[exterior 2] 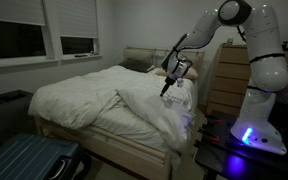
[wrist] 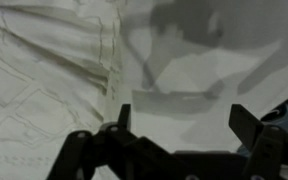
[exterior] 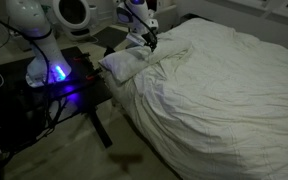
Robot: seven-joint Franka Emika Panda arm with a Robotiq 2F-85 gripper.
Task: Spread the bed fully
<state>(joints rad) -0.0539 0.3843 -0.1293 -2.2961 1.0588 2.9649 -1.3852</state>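
Observation:
The bed (exterior: 224, 90) is very large, with a white wrinkled duvet, and fills most of both exterior views (exterior 2: 94, 95). A folded-back bunch of duvet (exterior: 124, 62) lies at the corner near the footboard. My gripper (exterior: 149, 40) hangs just above that bunch, also shown in an exterior view (exterior 2: 167, 88). In the wrist view my gripper (wrist: 180, 115) is open, its two dark fingers wide apart over white fabric (wrist: 44, 80), with nothing between them.
A small black table (exterior: 69, 85) with blue light carries the robot base (exterior: 44, 55) right beside the bed. A wooden dresser (exterior 2: 229, 80) stands behind the arm. A blue suitcase (exterior 2: 29, 160) lies at the bed's foot. Windows (exterior 2: 19, 40) line the wall.

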